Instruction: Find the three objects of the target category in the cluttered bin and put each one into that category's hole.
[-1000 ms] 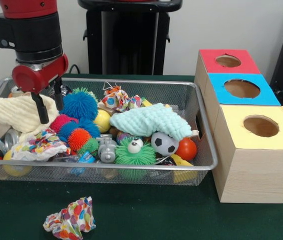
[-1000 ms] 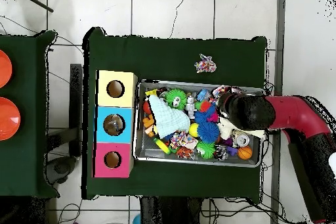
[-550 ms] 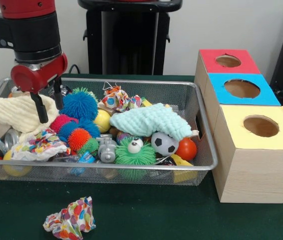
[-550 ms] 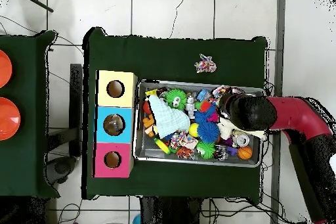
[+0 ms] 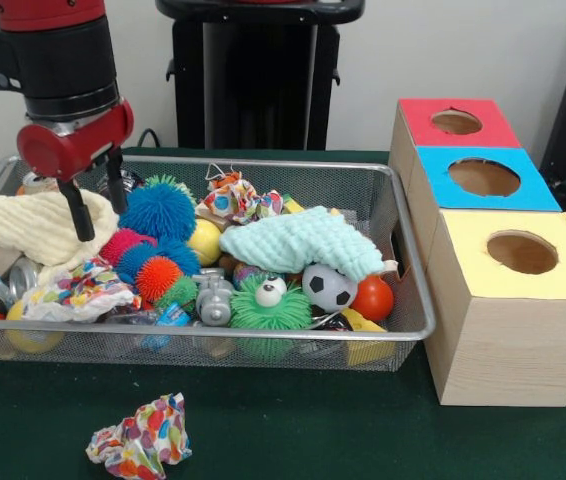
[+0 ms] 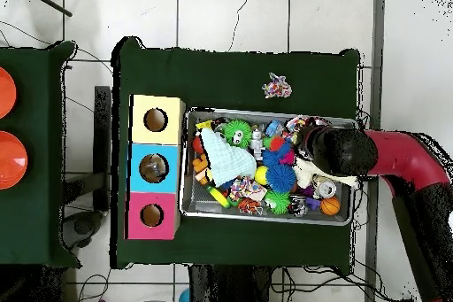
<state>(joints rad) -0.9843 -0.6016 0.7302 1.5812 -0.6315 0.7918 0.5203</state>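
Left to right, front view. Your gripper (image 5: 99, 194) hangs over the bin's (image 5: 263, 170) left end with its fingers spread and nothing between them, tips just above the cream cloth (image 5: 33, 224). Target category isn't stated, so your candidates:

- Crumpled patterned wrappers: three. One on the left heap (image 5: 78, 290), one at the back (image 5: 233, 197), one outside the bin on the table (image 5: 141, 436). Probably light and crushable; pinch a raised fold.
- Spiky balls: blue (image 5: 159, 210) is biggest, plus smaller pink, orange and green ones. Likely soft; close across the middle.
- Cloths: two, cream and mint (image 5: 301, 240). Limp; grab a bunched ridge.

Boxes at right: three holes, red (image 5: 456, 122), blue (image 5: 484, 177), yellow (image 5: 522, 252).
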